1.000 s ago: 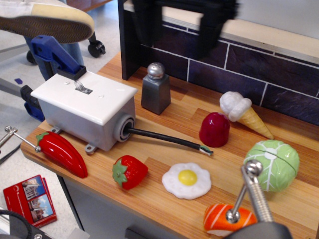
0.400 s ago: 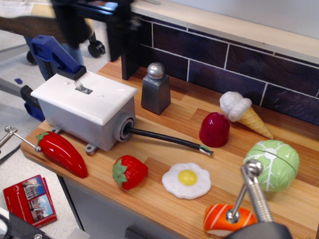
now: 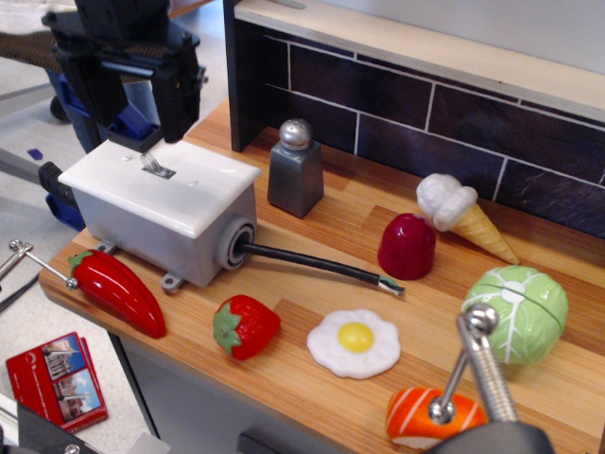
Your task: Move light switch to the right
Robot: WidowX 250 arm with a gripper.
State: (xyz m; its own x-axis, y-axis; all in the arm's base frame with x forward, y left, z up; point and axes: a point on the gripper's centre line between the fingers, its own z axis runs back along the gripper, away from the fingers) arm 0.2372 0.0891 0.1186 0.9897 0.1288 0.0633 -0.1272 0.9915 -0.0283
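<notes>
Gripper (image 3: 140, 112) hangs above the far-left end of the box (image 3: 156, 227), directly over the switch (image 3: 151, 163) — black, 2 fingers (image 3: 177, 99) spread apart with nothing between them, so released. Fingertips sit just above the lever, no contact visible.

Switch: small silvery toggle in the white plate (image 3: 161, 175) on top of the grey box. Which way the lever leans cannot be told with confidence.

Positions relative to the box:
- Cable (image 3: 321, 267) exits the round port on its right face and runs right across the wooden counter (image 3: 312, 213), frayed end near the red cup.
- Shaker (image 3: 296, 168), grey with silver dome, stands just right and behind.
- Chili (image 3: 118, 289) lies at its front-left corner, near the counter edge.
- Strawberry (image 3: 245, 326) in front, slightly right.
- Fried egg (image 3: 354, 342) further right of the strawberry.
- Red cup (image 3: 406, 245), ice cream cone (image 3: 460, 216), cabbage (image 3: 515, 313) and salmon sushi (image 3: 425, 416) — well apart, to the right.
- Blue clamp (image 3: 59, 197) behind the box on its left side.
</notes>
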